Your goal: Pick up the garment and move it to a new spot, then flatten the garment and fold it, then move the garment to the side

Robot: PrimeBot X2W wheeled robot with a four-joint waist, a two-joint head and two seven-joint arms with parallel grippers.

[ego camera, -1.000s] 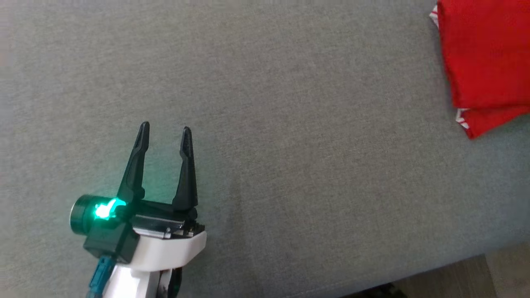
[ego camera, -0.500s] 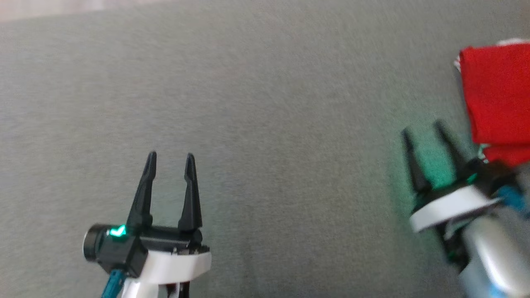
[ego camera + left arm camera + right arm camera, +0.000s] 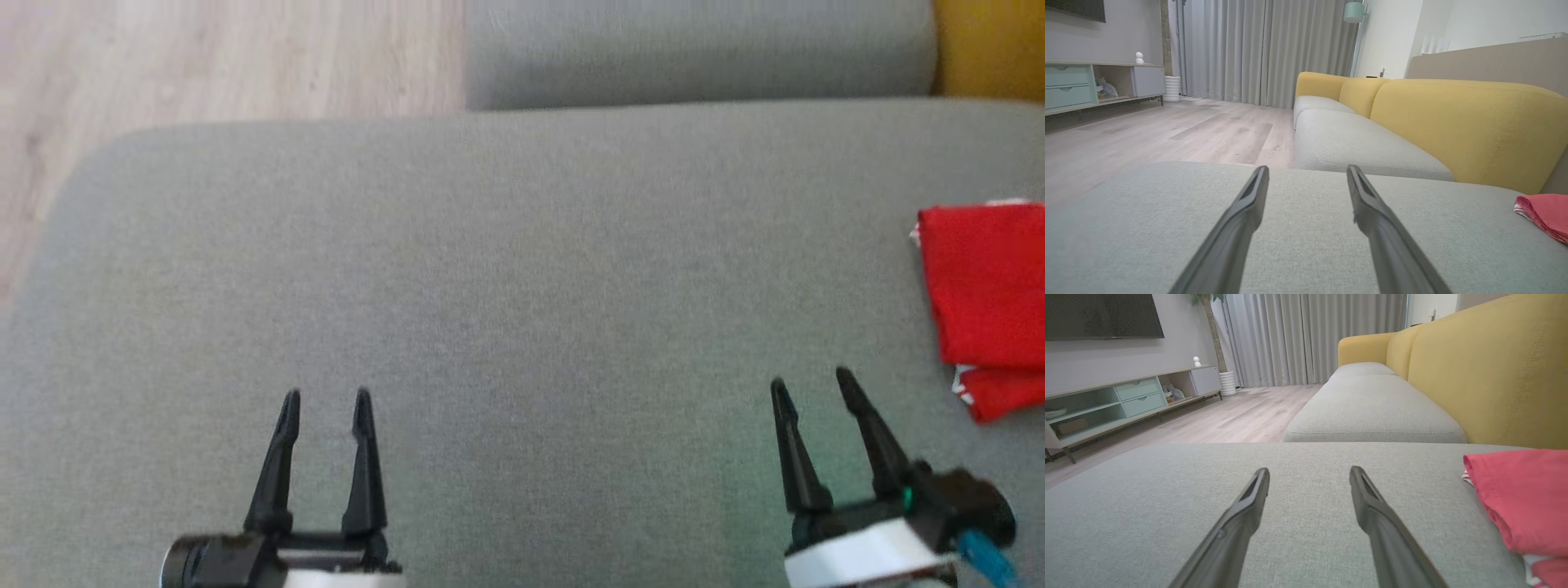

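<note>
Head view first: where does the garment (image 3: 984, 286) lie?
— The red garment lies folded flat on the grey seat cushion (image 3: 522, 269), at the right edge of the picture, near the yellow backrest (image 3: 992, 49). A lower layer sticks out under its near side.
— Does it carry some writing or a label?
— Its white trim has small red marks, but they are too blurred to read.
— And the two tools?
— The left gripper (image 3: 326, 396) is at the lower left, the right gripper (image 3: 810, 380) at the lower right. Each has its two dark fingers spread apart, with grey cloth seen between them, and grasps nothing. The right one is near the garment, on its left side, not touching it. The left one is well apart from it.
— What does the right wrist view add?
— There the garment lies to the right of the fingers. A wooden floor (image 3: 1237, 416) and a low cabinet (image 3: 1126, 400) are beyond the cushion.
</note>
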